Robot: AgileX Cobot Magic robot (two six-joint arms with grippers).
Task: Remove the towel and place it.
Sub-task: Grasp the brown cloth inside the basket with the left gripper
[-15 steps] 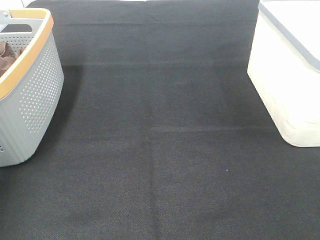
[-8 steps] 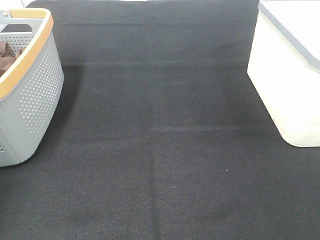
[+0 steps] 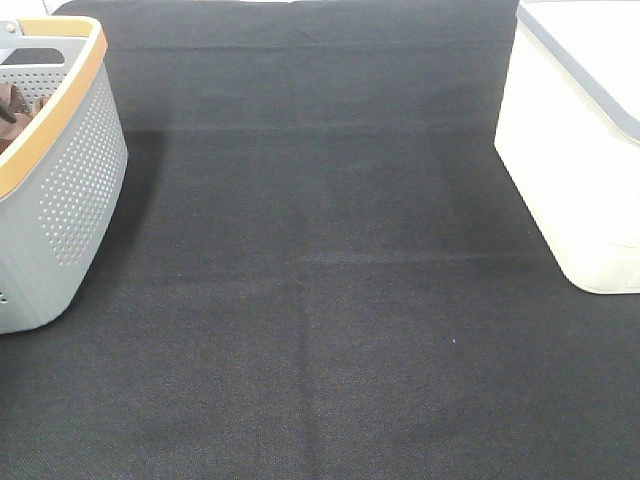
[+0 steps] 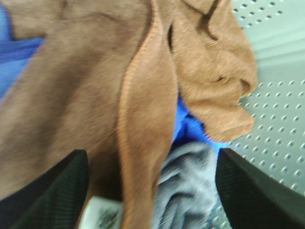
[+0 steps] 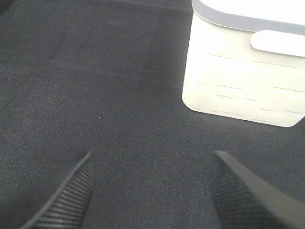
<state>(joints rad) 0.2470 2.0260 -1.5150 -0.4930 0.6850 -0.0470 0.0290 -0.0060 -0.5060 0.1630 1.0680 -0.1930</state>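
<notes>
From above, newly shows a dark sliver (image 3: 6,113) inside the basket (image 3: 80,170). Left wrist: holds left gripper (image 4: 151,160) spread above the towel (image 4: 71,95), heaped inside the basket; soft, light, probably best pinched at its hemmed fold. Right wrist: shows right gripper (image 5: 151,157) parted, outside the basket.

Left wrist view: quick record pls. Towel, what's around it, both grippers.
towel: reddish-brown, crumpled in the grey basket, stitched hem fold facing the camera
label: white, by the towel's edge
other cloths: blue cloth and grey cloth showing past the towel
left gripper: open, fingers either side of the hem fold
right gripper: open, over the black mat, facing the white bin
</notes>
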